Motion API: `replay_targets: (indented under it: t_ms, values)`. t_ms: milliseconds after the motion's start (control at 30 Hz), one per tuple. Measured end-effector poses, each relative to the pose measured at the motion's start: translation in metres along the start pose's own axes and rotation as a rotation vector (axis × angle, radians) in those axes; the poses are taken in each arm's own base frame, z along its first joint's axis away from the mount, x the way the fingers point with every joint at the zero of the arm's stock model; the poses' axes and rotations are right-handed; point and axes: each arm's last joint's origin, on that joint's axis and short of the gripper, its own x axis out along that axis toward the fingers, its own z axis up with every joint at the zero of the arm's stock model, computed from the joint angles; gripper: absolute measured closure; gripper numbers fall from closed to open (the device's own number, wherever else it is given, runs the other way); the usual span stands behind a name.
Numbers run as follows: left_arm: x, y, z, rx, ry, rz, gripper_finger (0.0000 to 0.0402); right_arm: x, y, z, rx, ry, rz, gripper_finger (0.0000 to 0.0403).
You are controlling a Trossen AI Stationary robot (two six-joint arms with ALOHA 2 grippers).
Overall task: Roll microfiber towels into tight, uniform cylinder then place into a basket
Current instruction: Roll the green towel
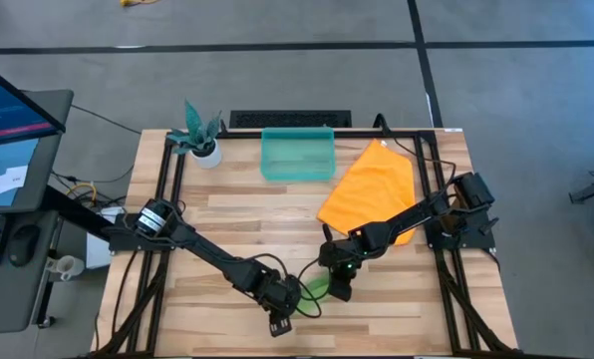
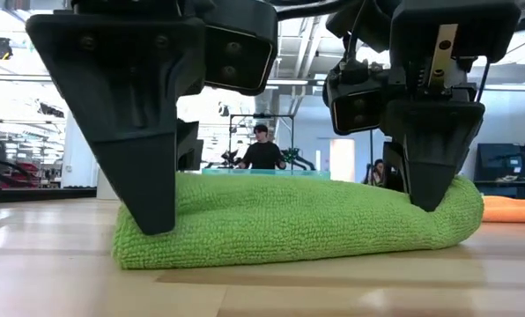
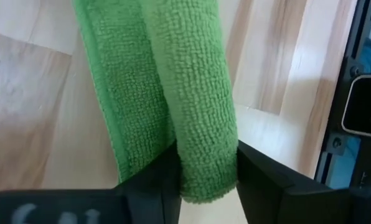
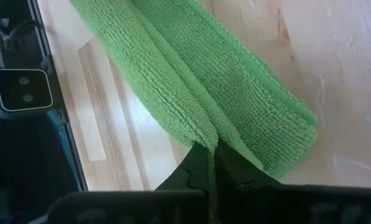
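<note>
Right up front at desk level sits one lime green microfiber towel (image 2: 289, 220), only partly rolled into a fat log, with a flap still unrolled beside it, lying on the light wooden desk (image 1: 227, 214), near its front edge. Both dark grippers are on it, one at each end. Left gripper (image 3: 205, 180) has its fingers (image 3: 269, 186) spread on either side of the roll's end, touching the nap but not really squashing it. Right gripper (image 4: 211, 163) is the opposite: its fingers are pressed together, pinching a fold of the green cloth at the seam along the roll.

Second towel, a bright orange microfiber one (image 1: 372, 189), is lying flat and unrolled further back on the right side of the desk, with the right arm reaching across over its near corner. So that's two towels total, one partly rolled, one not.

One small rectangular translucent teal-green plastic basket (image 1: 298, 155) sits at the back edge, just left of the orange towel, well apart from the green roll. From above I can't make out anything in it. One white pot with a teal plant (image 1: 199, 138) stands at the back left corner.

Two people (image 2: 262, 151) are visible way off in the room behind.
</note>
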Motion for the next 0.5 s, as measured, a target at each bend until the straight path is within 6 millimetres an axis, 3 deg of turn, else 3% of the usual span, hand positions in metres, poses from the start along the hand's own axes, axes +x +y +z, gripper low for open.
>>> replay_targets:
  t_ms: [233,500]
  values:
    - [-0.006,0.002,-0.004,0.006,0.009,0.059,0.0277,0.000,0.000,0.000,0.002,-0.004,-0.004,0.0388]
    - [-0.034,-0.006,-0.024,0.005,0.022,0.172,0.0277,-0.001,-0.001,-0.001,0.019,0.011,-0.011,0.0388]
